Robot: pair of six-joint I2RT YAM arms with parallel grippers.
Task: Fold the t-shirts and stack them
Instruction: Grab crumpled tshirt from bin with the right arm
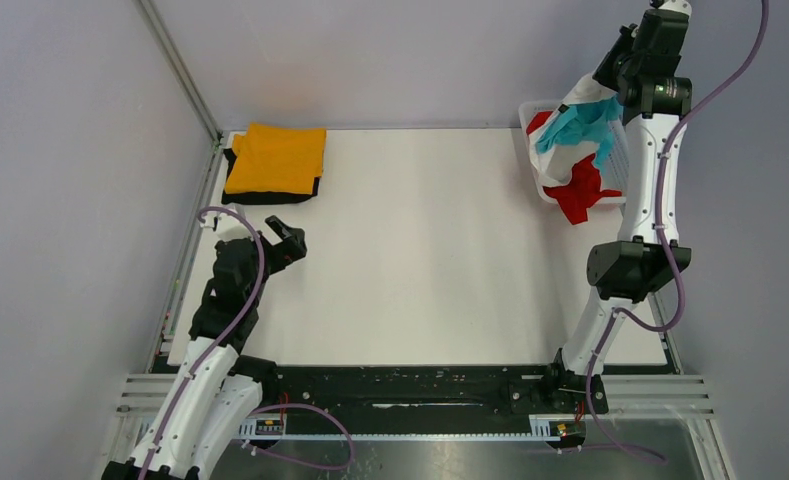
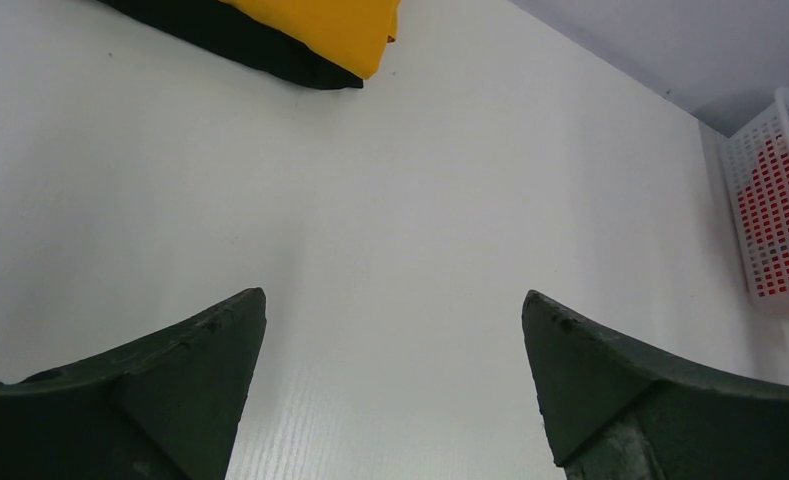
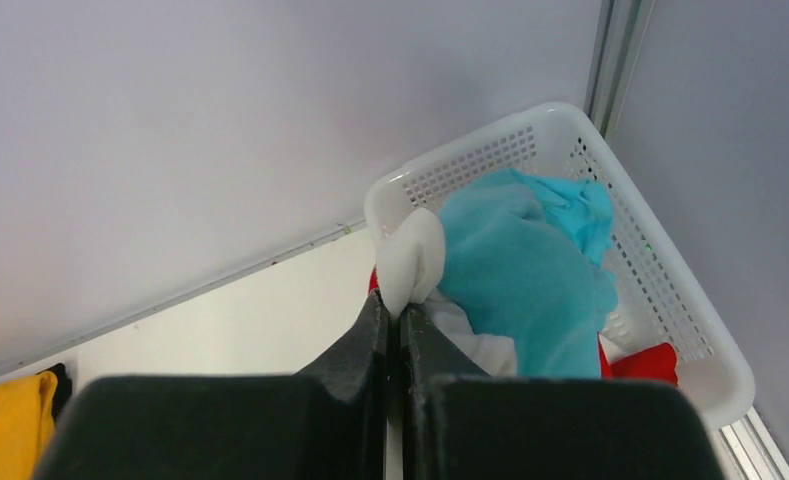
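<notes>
Top external view: the right end effector (image 3: pixel 398 318), poised above the white basket (image 3: pixel 570 130) at the far right corner of the table (image 1: pixel 420 250), is clenched on a fold of the white t-shirt (image 3: pixel 412 262). The turquoise t-shirt (image 3: pixel 520 270) is draped against that fold, and the red t-shirt (image 1: pixel 582 195) spills over the basket's near rim. The left end effector (image 2: pixel 393 300) hovers released, jaws wide apart, over the table near the folded orange t-shirt (image 1: pixel 278 158), which lies on the black t-shirt (image 1: pixel 270 196) at the far left corner.
</notes>
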